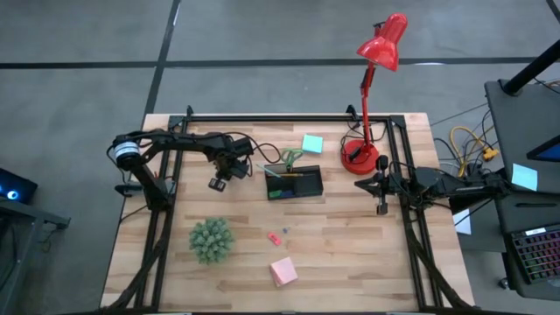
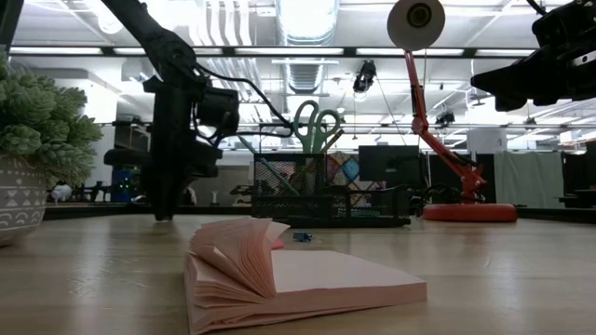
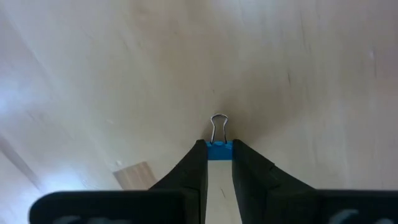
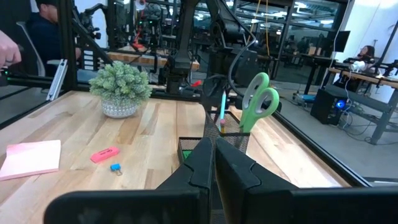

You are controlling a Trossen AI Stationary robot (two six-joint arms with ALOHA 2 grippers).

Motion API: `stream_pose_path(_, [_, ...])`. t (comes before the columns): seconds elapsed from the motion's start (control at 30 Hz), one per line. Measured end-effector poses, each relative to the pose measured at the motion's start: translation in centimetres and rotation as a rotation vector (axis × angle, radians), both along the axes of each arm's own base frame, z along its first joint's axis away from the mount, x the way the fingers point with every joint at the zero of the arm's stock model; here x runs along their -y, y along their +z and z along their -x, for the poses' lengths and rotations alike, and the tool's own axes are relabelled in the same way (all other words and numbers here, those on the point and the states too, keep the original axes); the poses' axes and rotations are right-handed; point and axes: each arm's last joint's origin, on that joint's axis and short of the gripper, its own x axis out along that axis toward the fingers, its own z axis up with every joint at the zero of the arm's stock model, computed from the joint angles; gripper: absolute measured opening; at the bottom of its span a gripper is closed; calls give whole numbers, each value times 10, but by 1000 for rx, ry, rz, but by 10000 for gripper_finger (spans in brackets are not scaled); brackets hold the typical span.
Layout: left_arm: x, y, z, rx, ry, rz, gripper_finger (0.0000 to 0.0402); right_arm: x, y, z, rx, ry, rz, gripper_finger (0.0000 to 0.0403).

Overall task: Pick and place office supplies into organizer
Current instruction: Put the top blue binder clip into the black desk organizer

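My left gripper (image 1: 219,183) points down at the table left of the black organizer (image 1: 318,183) and is shut on a small blue binder clip (image 3: 219,151). Green-handled scissors (image 1: 290,159), a yellow pencil (image 4: 222,126) and a teal pen (image 4: 223,102) stand in the organizer. A teal sticky pad (image 1: 311,143) lies behind it. A pink eraser (image 1: 274,237), a tiny blue item (image 1: 284,232) and a pink sticky pad (image 1: 283,272) lie on the near half of the table. My right gripper (image 4: 213,149) waits shut at the table's right edge. My left gripper pinches the clip's blue body (image 3: 219,147) between its two fingertips, coming from above and pointing down. The clip's silver wire loop (image 3: 218,126) sticks out past the fingertips toward the table. I cannot tell whether the clip is clear of the wood or rests on it.
A green spiky plant (image 1: 212,240) in a pot stands near the left front. The red desk lamp's base (image 1: 359,158) sits right of the organizer, its arm leaning over the far edge. Black frame rails (image 1: 163,227) run along both table sides.
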Motion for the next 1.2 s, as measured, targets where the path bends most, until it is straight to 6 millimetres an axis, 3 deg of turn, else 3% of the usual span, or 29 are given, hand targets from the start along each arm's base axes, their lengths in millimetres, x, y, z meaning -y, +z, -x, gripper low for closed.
stream_pose_path(0.57, [1,11,6,-9,26,-54,37,0,0,0,-1,0,0,8])
stream_pose_path(1.2, [14,79,28,268,101,-120,37,0,0,0,-1,0,-3,8])
